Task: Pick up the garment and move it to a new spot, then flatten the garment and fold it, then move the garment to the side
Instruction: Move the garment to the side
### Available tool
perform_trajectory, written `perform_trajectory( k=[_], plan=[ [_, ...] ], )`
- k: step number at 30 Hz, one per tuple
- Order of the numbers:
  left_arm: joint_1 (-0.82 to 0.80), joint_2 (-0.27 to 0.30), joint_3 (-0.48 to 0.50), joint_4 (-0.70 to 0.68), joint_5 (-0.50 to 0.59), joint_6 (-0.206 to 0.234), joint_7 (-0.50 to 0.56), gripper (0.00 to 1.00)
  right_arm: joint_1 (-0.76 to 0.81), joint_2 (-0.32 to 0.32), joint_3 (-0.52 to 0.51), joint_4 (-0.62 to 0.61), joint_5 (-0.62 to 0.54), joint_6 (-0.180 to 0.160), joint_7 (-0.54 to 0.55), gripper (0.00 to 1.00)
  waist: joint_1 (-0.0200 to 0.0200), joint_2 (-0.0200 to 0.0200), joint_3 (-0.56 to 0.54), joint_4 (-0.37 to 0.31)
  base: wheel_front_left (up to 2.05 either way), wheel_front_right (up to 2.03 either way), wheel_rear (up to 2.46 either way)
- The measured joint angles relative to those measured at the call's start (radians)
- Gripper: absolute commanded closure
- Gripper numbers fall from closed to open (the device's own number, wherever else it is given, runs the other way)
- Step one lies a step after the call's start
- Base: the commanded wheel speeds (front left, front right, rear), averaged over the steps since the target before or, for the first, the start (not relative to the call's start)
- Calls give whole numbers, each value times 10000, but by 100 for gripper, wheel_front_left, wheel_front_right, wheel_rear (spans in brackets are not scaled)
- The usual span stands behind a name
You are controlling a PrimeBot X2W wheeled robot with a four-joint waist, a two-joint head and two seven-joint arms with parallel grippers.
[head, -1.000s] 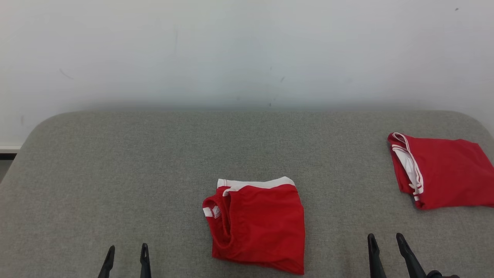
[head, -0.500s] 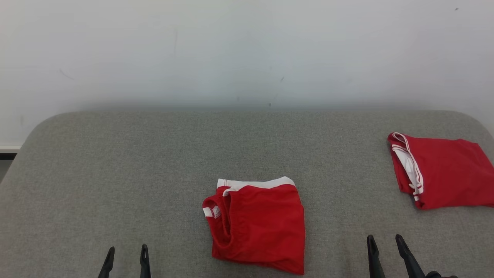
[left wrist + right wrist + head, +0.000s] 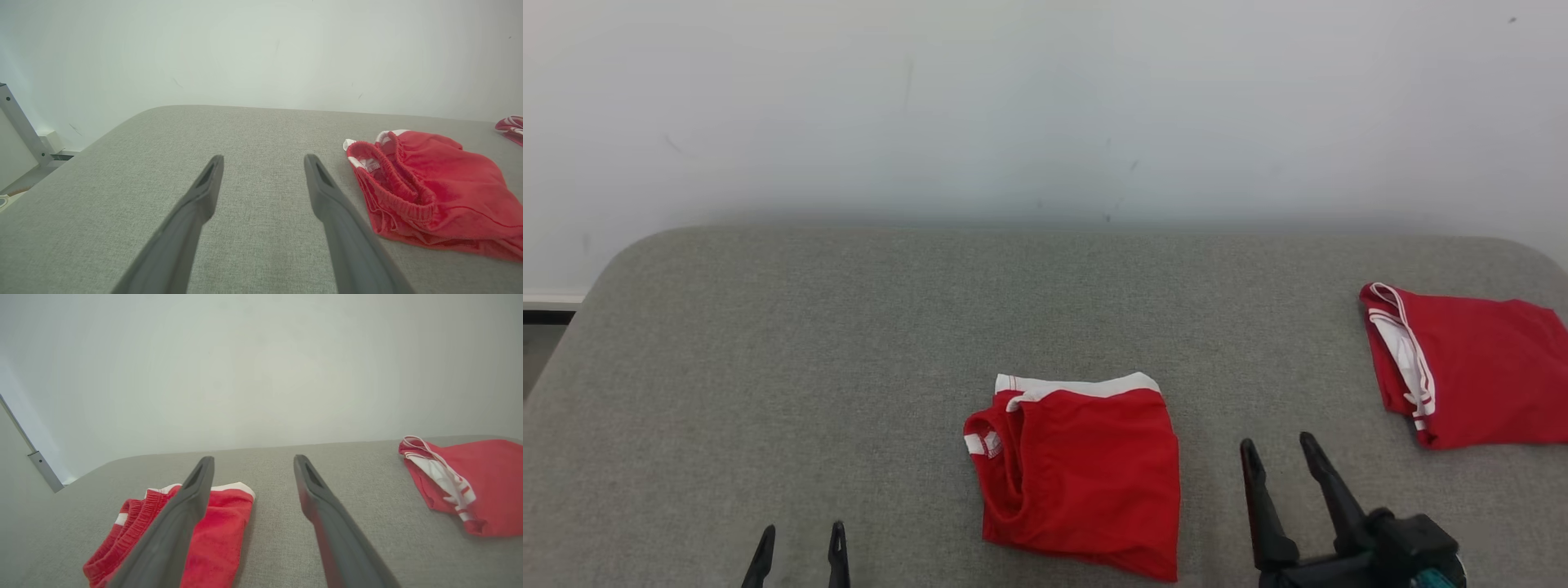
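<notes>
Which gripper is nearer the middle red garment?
Right. The right gripper is close beside the garment, to its right; the left gripper is farther off, to its left.

Far garment [image 3: 1478,367] (red) and left gripper [image 3: 802,531] are cropped.

Nothing legible here, no words or numbers anywhere. The red shorts [image 3: 1086,474], just left of the right jaws, show a small white label [image 3: 987,443] inside the waistband, too small to read.
</notes>
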Motion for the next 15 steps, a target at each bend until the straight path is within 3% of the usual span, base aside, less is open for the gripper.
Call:
perform_trajectory(
  k=[5, 15],
  plan=[
    [-134, 0, 0, 109, -35, -25, 0, 0, -1360, 0, 380, 1843, -23, 0, 2, 0, 0, 0, 42, 255, 0, 0, 0],
    [-393, 2, -410, 234, -86, -25, 0, 0, -4242, 0, 771, 6807, 539, 0, 17, 0, 0, 0, 249, 925, 0, 0, 0]
  ],
)
